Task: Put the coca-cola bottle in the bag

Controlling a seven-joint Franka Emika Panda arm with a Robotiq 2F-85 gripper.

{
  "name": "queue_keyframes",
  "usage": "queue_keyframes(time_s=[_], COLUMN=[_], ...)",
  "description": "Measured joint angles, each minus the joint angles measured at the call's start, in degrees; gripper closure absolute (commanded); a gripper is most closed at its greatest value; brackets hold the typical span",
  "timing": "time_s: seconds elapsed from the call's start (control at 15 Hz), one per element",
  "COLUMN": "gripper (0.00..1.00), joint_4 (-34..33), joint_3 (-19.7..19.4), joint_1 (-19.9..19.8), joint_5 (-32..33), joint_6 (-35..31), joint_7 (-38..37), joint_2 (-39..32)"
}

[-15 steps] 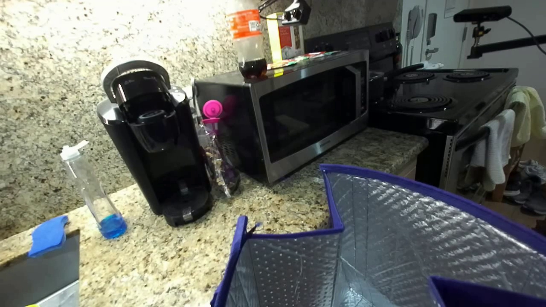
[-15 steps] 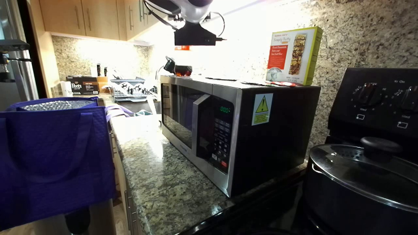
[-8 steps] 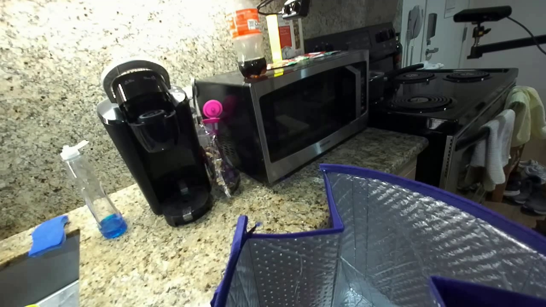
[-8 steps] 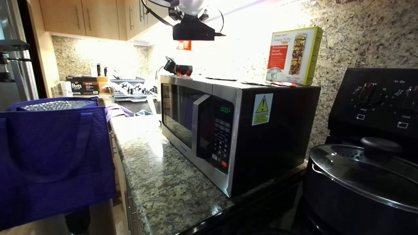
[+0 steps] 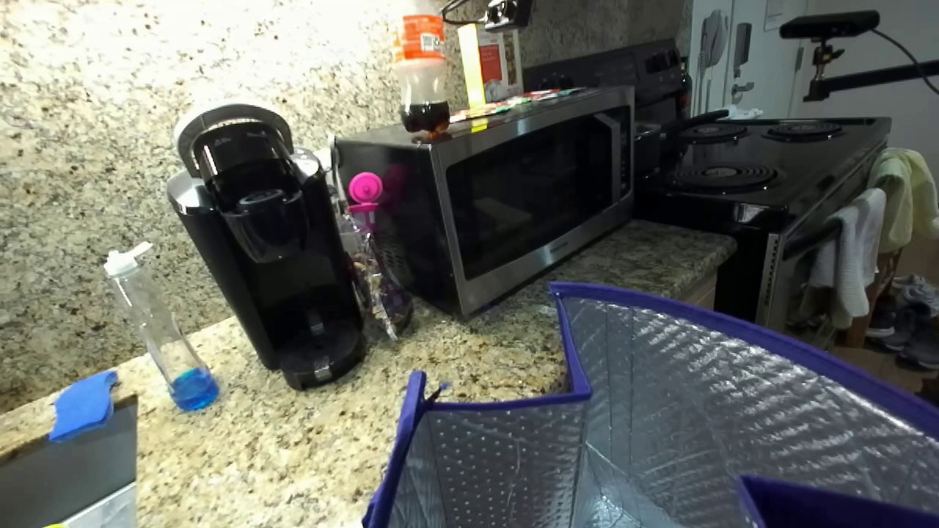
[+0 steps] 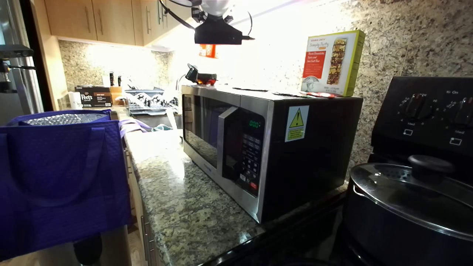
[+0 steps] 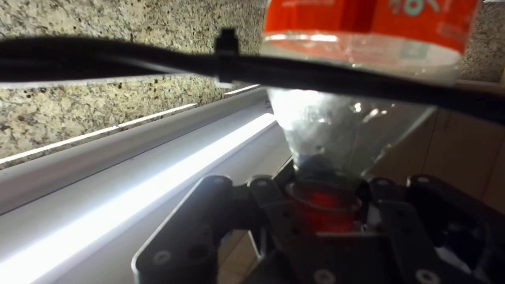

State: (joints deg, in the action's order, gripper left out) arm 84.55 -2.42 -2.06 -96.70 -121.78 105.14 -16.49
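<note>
The end effector point(image 7: 325, 187) pinches the coca-cola bottle point(image 5: 423, 77) at the capped neck, likely its stiffest hold. Below the grip, the mostly empty body should be light, slick and squeezable. Beneath it, the microwave point(image 5: 506, 194); lower, well apart, the bag point(image 6: 66, 159).

The claw point(image 7: 323, 191) has clamped onto the coca-cola bottle point(image 5: 424, 75) at its capped end. In an exterior view, the bottle's base has shifted toward the coffee maker point(image 5: 268, 271), reducing its tilt. The wrist camera point(image 6: 218, 34) has risen slightly.
</note>
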Motion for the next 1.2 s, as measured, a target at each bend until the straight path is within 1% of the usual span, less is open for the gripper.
queue_keyframes(time_s=[0.33,0.4,0.47,0.6,1.07,1.13,1.2], gripper=[0.98,0.79,0.64,0.53,0.06,0.02,0.01], joint_4=[0.07,0.07,0.08,0.08,0.3,0.49,0.74], joint_3=[0.32,0.4,0.48,0.6,0.7,0.69,0.68], joint_1=[0.01,0.01,0.02,0.02,-0.01,-0.04,-0.09], joint_5=[-0.41,-0.41,-0.41,-0.41,-0.45,-0.53,-0.68], joint_6=[0.02,0.03,0.03,0.06,0.23,0.27,0.44], joint_7=[0.03,0.03,0.03,0.03,0.03,0.03,0.03], joint_2=[0.96,1.23,1.5,1.84,1.89,1.9,1.92])
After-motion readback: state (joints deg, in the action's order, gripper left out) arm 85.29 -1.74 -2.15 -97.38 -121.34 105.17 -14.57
